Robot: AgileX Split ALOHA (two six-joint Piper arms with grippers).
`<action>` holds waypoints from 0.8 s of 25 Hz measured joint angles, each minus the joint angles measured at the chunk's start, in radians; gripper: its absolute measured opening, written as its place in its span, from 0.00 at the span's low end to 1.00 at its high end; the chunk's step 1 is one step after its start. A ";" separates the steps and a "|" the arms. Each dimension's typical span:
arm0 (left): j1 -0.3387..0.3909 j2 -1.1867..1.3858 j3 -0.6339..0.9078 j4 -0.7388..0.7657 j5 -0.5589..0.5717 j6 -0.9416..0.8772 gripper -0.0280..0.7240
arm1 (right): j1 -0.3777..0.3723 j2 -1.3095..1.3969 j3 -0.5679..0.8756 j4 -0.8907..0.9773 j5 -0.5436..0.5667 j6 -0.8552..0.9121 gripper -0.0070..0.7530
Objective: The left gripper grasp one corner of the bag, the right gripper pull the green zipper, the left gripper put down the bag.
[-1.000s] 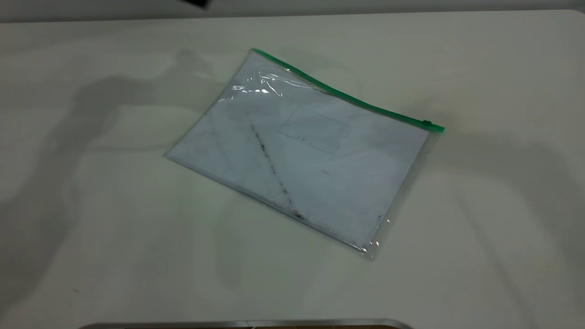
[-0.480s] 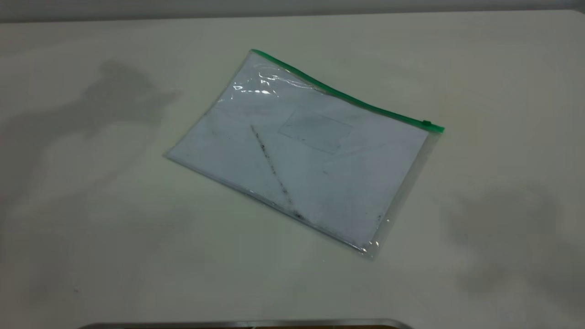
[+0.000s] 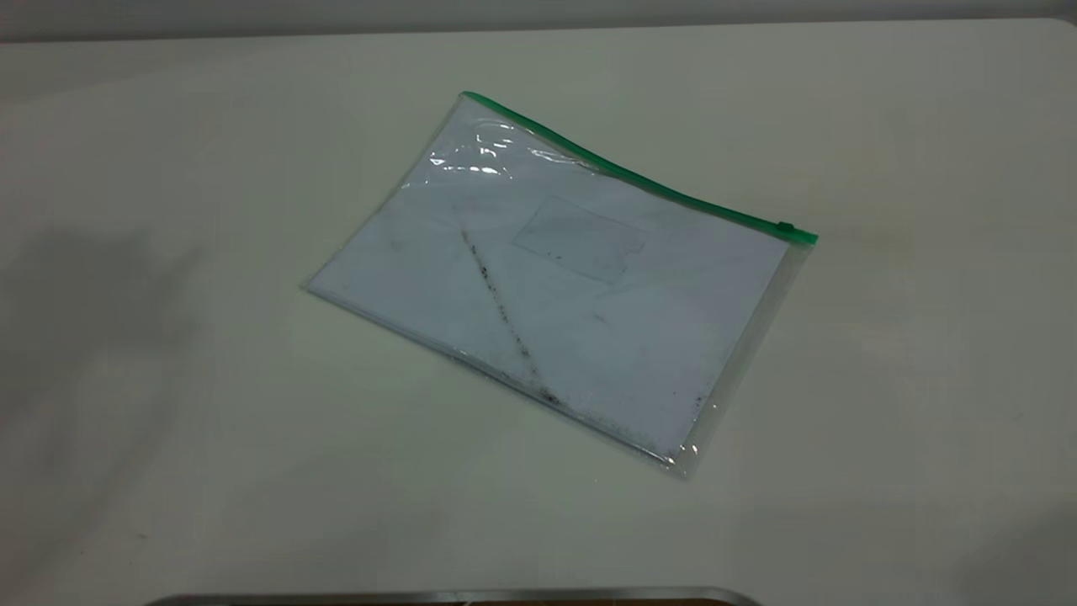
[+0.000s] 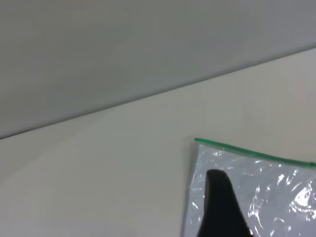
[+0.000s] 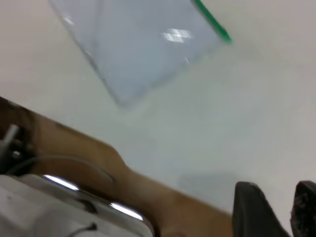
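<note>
The bag (image 3: 555, 286) lies flat on the white table (image 3: 168, 421), a clear pouch with a white sheet, a dark diagonal smudge and a small card pocket (image 3: 579, 238). The green zipper (image 3: 639, 178) runs along its far edge, with the slider tab (image 3: 785, 226) at the right end. Neither gripper shows in the exterior view. In the left wrist view one black finger (image 4: 219, 207) of my left gripper hangs above the bag's corner (image 4: 256, 187), near the green zipper (image 4: 247, 150), holding nothing. My right gripper (image 5: 281, 197) is open and empty, far from the bag (image 5: 138, 44).
A metal rim (image 3: 454, 596) runs along the table's near edge. The right wrist view shows a brown table edge (image 5: 148, 192) and rig hardware (image 5: 59, 207). A grey wall (image 4: 123, 44) stands beyond the far table edge.
The arms' shadows on the table have slid outward to both sides and faded. A dark arm part at the top edge has left the view. The bag has not moved.
</note>
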 joint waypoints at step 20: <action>0.000 -0.659 1.176 0.156 0.000 -0.070 0.73 | 0.000 -0.294 0.432 -0.153 -0.142 0.227 0.55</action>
